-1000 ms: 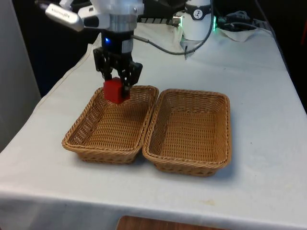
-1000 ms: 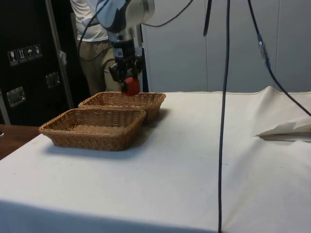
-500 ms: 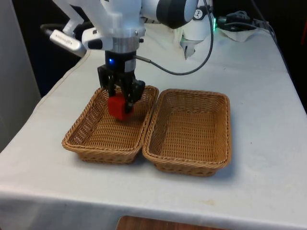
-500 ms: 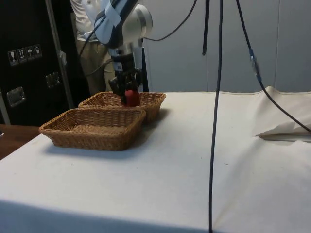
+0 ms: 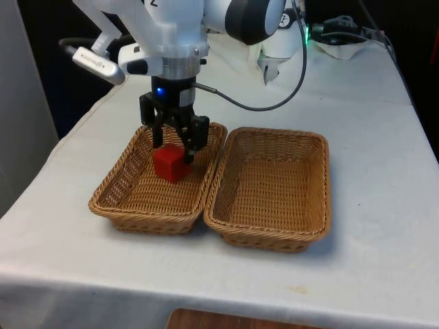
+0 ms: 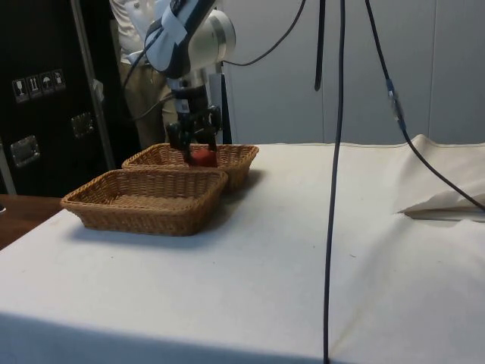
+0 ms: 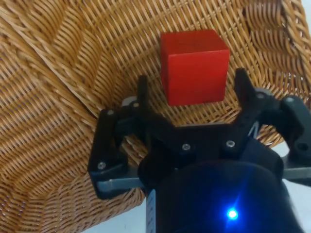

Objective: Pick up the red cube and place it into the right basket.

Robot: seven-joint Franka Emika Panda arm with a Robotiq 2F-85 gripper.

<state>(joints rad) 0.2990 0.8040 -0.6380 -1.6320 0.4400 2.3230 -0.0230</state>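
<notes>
The red cube (image 5: pixel 170 164) lies on the wicker floor of the basket (image 5: pixel 113 190) at the front view's left, near its far wall. My gripper (image 5: pixel 173 145) hangs just above the cube, open, its black fingers spread to either side and not touching it. In the wrist view the cube (image 7: pixel 194 65) sits between the fingertips (image 7: pixel 142 83) with a gap on each side. From the side, the cube (image 6: pixel 201 156) shows over the far basket's rim (image 6: pixel 235 149), below the gripper (image 6: pixel 195 144). The basket (image 5: pixel 322 188) at the front view's right holds nothing.
The two baskets stand side by side, rims touching, in the middle of the white cloth. A person (image 6: pixel 140 83) stands behind the table. A black cable (image 6: pixel 331 197) hangs down in the side view. The cloth (image 6: pixel 447 201) is rucked up at that view's right.
The gripper came down into the front view's left basket with the cube, then opened. The cube has dropped from the fingers to the basket floor.
</notes>
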